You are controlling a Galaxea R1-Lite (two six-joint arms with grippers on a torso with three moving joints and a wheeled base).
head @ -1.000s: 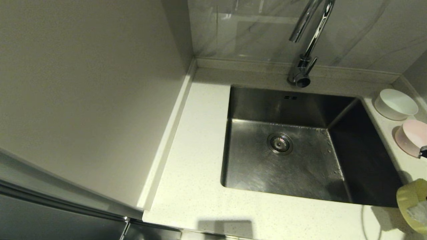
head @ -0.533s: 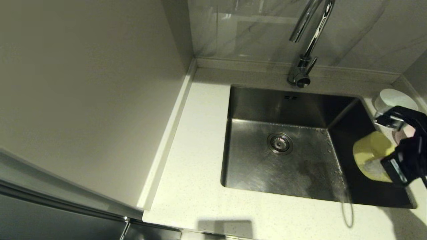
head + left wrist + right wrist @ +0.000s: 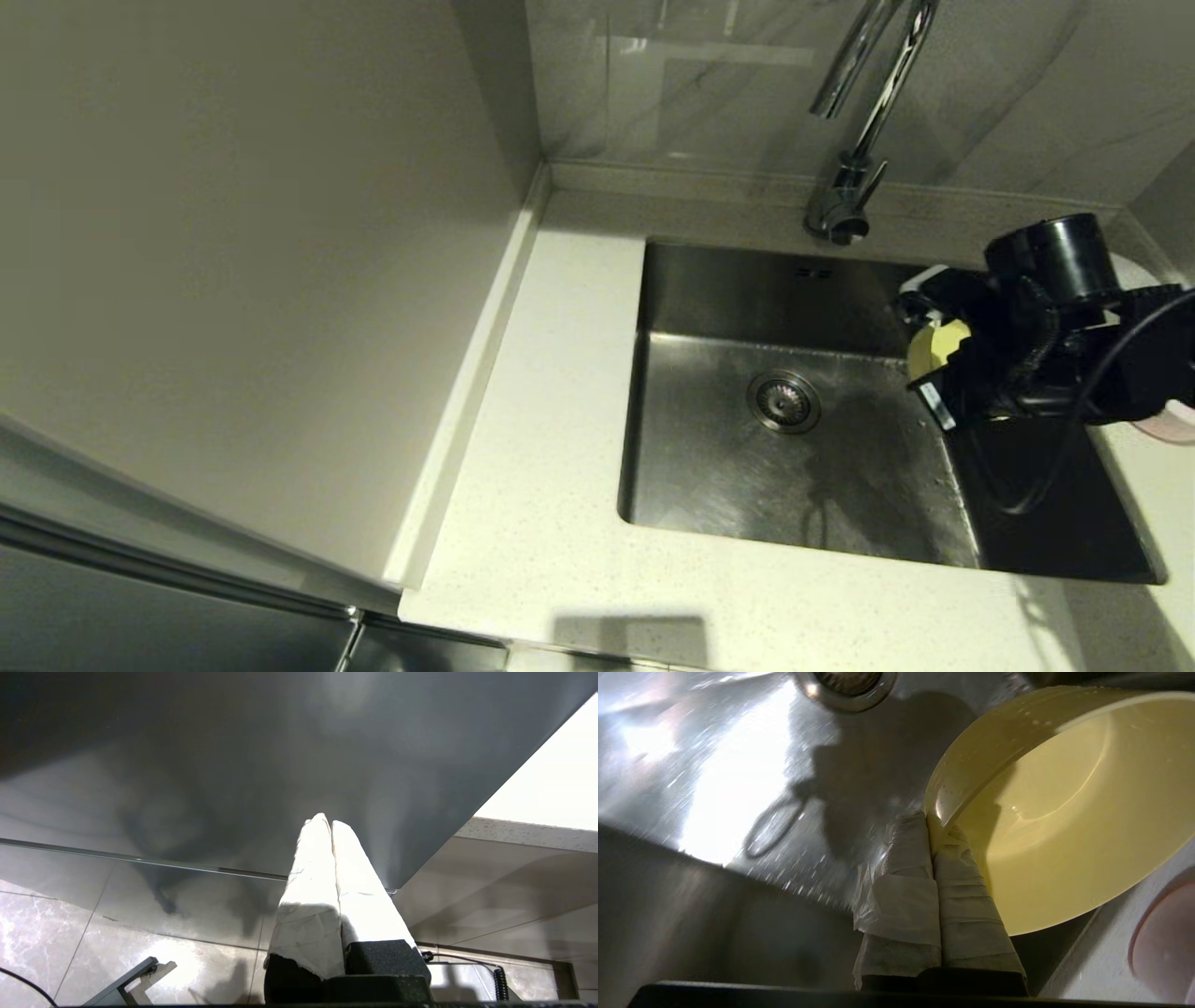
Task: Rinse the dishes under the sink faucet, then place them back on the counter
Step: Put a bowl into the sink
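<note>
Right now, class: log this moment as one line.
right hand: shut on yellow bowl | over sink | faucet: no water visible | left hand: shut, parked

Yellow-green bowl (image 3: 1064, 812) tilted over the steel sink (image 3: 738, 467)
Its rim is pinched; 1 pink bowl (image 3: 1172, 425) sits on the white table (image 3: 560, 373) right of the sink, to the right of the chrome faucet (image 3: 854, 140)

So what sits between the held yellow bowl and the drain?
Nothing: in the head view, only bare sink floor separates the yellow-green bowl from the drain.
</note>
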